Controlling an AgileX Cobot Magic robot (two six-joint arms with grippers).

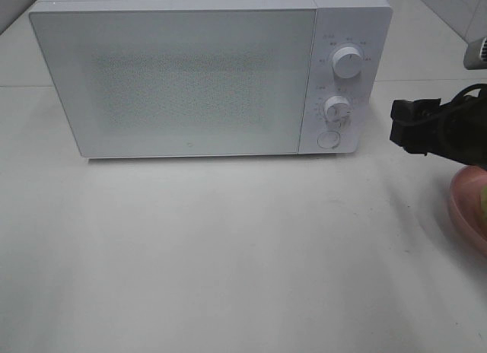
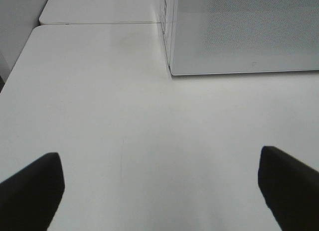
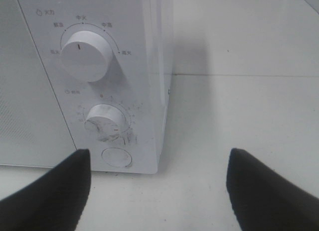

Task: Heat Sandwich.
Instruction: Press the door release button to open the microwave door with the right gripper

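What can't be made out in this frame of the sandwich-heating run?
- Microwave interior: every view, closed speckled door hides it.
- Pink plate and sandwich: exterior high, cut off by the right edge; sandwich just a greenish sliver.
- Dial labels: exterior high, too small.
- Left gripper: outside exterior high; wrist view shows only fingertips.

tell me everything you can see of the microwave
The microwave is a white box with a smooth, plastic-looking shell, standing upright at the back of the white table. Its wide door, with a speckled frosted window, is shut. The panel on its right side carries an upper knob, a lower knob with scuffed markings around it, and a round button at the bottom. Only the table touches it.
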